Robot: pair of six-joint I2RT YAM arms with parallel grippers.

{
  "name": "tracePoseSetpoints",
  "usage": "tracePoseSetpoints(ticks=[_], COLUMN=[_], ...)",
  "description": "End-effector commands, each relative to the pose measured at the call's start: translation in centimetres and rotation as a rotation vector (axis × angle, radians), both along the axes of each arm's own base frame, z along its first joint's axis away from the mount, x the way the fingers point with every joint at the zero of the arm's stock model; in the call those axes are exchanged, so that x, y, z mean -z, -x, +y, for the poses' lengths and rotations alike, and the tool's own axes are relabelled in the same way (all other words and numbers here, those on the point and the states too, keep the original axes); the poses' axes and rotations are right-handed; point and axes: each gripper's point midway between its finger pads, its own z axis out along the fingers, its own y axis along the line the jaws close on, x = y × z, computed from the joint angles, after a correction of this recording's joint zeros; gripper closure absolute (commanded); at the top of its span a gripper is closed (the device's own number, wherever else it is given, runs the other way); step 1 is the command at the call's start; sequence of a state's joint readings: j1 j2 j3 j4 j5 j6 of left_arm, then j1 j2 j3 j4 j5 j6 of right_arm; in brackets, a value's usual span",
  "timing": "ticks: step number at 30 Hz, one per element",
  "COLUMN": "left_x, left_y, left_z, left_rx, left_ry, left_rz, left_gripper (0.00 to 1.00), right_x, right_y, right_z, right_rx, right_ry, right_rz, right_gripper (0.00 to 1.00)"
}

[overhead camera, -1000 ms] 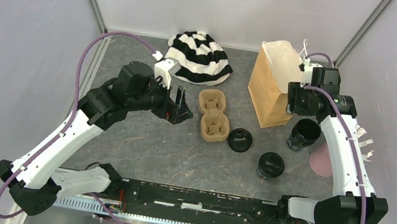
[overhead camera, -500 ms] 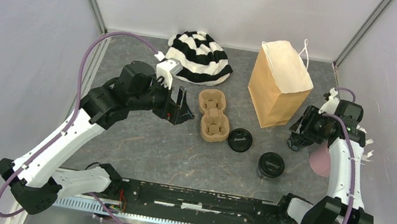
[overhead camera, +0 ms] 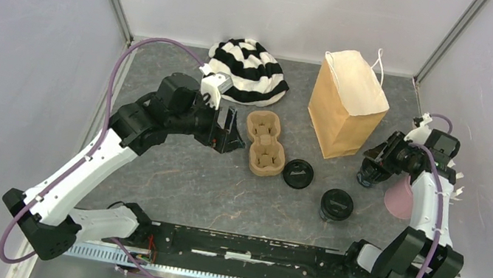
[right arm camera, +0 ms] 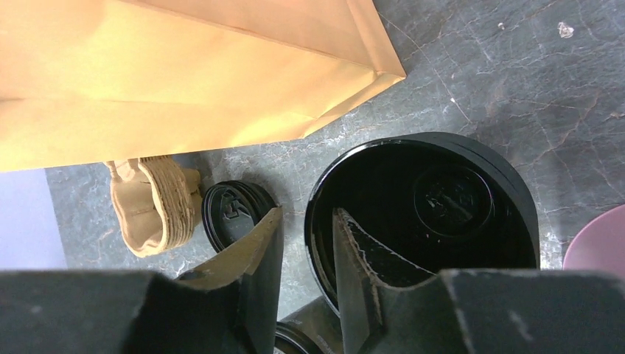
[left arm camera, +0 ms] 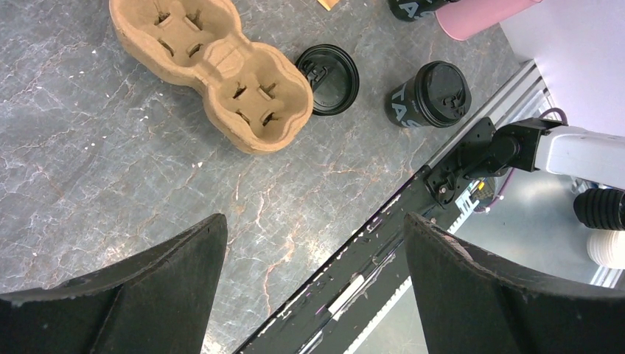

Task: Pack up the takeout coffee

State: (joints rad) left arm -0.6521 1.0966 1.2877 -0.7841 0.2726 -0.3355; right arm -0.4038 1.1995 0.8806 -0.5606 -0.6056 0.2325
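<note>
One black coffee cup [overhead camera: 336,204] stands lidded near the table's front; it also shows in the left wrist view [left arm camera: 431,92]. The other cup [overhead camera: 376,176] stands open, right of the brown paper bag [overhead camera: 346,106]. Its loose black lid [overhead camera: 298,173] lies flat beside the cardboard carrier [overhead camera: 264,142]. My right gripper [overhead camera: 373,167] is at the open cup. In the right wrist view its jaws [right arm camera: 308,214] stand narrowly apart astride the cup's [right arm camera: 442,199] rim, one finger inside, one outside, with a gap showing. My left gripper [overhead camera: 228,130] is wide open and empty, left of the carrier [left arm camera: 214,70].
A pink cup [overhead camera: 399,197] stands upright right of the open cup, white sticks by it. A black-and-white striped hat [overhead camera: 246,72] lies at the back. The enclosure walls stand close on both sides.
My right gripper has come from beside the bag's top down onto the open cup's rim. My left gripper has shifted slightly toward the carrier.
</note>
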Motion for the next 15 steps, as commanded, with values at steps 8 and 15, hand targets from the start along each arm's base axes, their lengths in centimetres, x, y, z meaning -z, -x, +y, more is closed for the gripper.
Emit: tracePoseSetpoints(ticks=[8,15], left_x=[-1.59,-1.52], left_y=[-0.23,-0.29], left_z=[-0.60,-0.58], left_rx=[0.031,0.030], left_ry=[0.020,0.015], left_rz=[-0.040,-0.041], left_gripper=[0.06,0.06], right_x=[-0.12,-0.24], right_y=[-1.17,-1.20], right_z=[-0.41,-0.45], right_rx=[0.006,0.006], right_ry=[-0.067,-0.070], right_rz=[-0.052,-0.058], right_gripper=[0.77,0.83])
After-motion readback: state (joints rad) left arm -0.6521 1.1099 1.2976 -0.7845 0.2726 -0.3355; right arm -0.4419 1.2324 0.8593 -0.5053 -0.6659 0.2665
